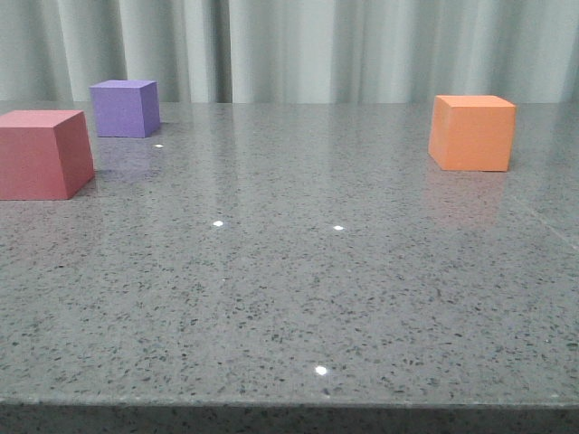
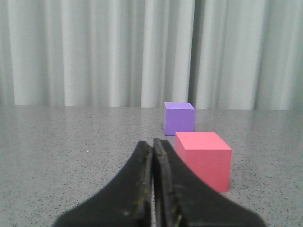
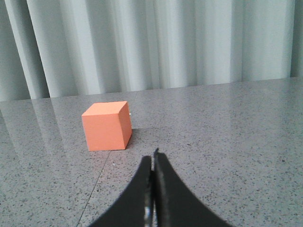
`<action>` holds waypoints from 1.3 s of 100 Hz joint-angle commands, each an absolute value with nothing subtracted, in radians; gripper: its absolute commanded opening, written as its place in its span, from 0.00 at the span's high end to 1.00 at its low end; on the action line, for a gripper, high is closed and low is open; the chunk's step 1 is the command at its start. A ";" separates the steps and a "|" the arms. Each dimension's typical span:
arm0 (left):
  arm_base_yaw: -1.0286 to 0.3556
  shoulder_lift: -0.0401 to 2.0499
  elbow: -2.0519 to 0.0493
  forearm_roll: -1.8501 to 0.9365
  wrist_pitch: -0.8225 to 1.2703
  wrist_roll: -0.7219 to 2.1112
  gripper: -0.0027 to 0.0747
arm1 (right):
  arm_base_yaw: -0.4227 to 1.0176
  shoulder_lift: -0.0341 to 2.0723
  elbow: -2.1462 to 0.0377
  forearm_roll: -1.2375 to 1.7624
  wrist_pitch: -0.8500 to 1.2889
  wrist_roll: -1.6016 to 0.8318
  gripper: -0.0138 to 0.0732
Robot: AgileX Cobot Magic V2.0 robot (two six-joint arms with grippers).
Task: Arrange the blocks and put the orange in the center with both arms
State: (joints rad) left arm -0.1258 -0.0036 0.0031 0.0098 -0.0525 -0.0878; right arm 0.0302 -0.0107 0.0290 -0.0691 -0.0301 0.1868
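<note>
Worktop (image 1: 298,298): grey speckled stone look, polished, glossy, shows reflections. Red-pink cube (image 1: 41,154), purple cube (image 1: 124,108), orange cube (image 1: 471,133): matt, smooth, foam-like. Curtain (image 1: 298,50): pale pleated cloth. Jaws black, matt, scuffed edges.

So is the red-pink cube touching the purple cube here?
Apart. The front view shows bare table between the red-pink cube and the purple cube, which sits farther back.
</note>
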 commanded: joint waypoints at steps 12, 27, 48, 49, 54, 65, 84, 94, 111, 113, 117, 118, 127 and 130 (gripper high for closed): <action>-0.124 -0.040 0.045 0.011 -0.133 -0.097 0.99 | 0.024 -0.026 0.009 -0.073 -0.125 0.180 0.92; -0.124 -0.040 0.045 0.011 -0.133 -0.097 0.99 | 0.024 -0.025 0.001 -0.073 -0.122 0.180 0.92; -0.124 -0.040 0.045 0.011 -0.133 -0.097 0.99 | 0.025 -0.003 -0.139 -0.073 -0.051 0.180 0.92; -0.124 -0.040 0.045 0.011 -0.133 -0.097 0.99 | 0.025 0.001 -0.147 -0.073 -0.041 0.180 0.92; -0.124 -0.040 0.045 0.011 -0.133 -0.097 0.99 | 0.025 0.037 -0.205 -0.073 0.000 0.180 0.92; -0.124 -0.040 0.045 0.011 -0.133 -0.097 0.99 | 0.025 0.145 -0.353 -0.074 0.102 0.180 0.92; -0.124 -0.040 0.045 0.011 -0.133 -0.097 0.99 | 0.025 0.399 -0.644 -0.074 0.371 0.180 0.92; -0.124 -0.040 0.045 0.011 -0.133 -0.097 0.99 | 0.025 0.540 -0.788 -0.074 0.528 0.180 0.92; -0.124 -0.040 0.045 0.011 -0.133 -0.097 0.99 | 0.025 0.708 -0.927 -0.070 0.674 0.180 0.92; -0.124 -0.040 0.045 0.011 -0.133 -0.097 0.99 | 0.025 0.723 -0.930 -0.070 0.683 0.180 0.92; -0.124 -0.040 0.045 0.011 -0.133 -0.097 0.99 | 0.025 0.743 -0.931 -0.070 0.686 0.180 0.92; -0.124 -0.040 0.045 0.011 -0.133 -0.097 0.99 | 0.025 0.750 -0.929 -0.070 0.686 0.180 0.92; -0.124 -0.040 0.045 0.011 -0.133 -0.097 0.99 | 0.025 0.795 -0.928 -0.070 0.692 0.180 0.92; -0.124 -0.040 0.045 0.011 -0.133 -0.097 0.99 | 0.025 0.807 -0.928 -0.070 0.697 0.180 0.92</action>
